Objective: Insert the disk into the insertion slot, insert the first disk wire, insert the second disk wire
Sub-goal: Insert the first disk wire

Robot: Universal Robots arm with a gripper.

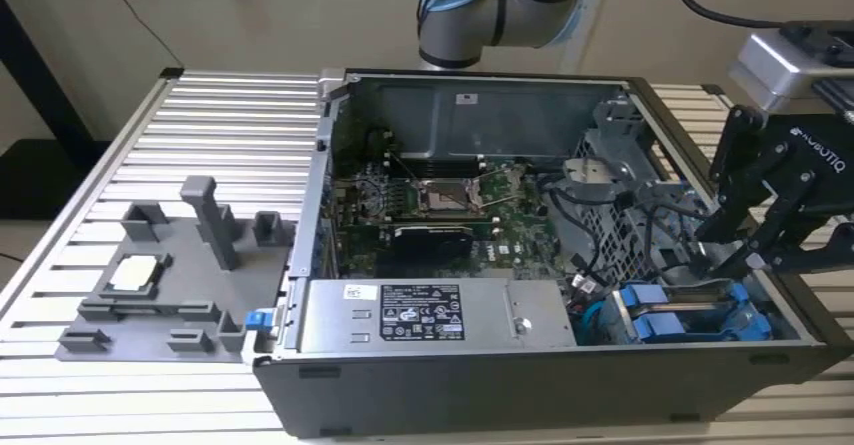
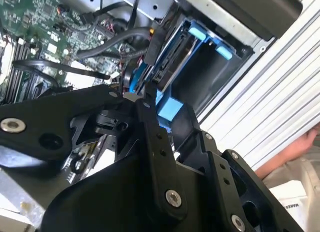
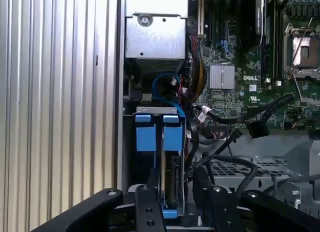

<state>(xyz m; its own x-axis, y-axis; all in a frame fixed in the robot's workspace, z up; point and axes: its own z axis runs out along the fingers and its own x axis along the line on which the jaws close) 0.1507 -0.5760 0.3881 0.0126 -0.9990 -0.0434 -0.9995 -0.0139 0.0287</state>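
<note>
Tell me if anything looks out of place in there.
A black wire's plug lies loose at the edge of the motherboard, apparently not plugged in, near the disk. Nothing looks spilled or damaged.

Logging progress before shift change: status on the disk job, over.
Gripper low at the disk's blue carrier end. Disk on edge inside insertion slot. Loose black cables close beside slot.

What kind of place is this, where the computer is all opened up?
Probably a robot lab or test workshop, not a home. A robot arm reaches over an open computer case on a ribbed metal table, and a grey tray of part holders lies beside it.
</note>
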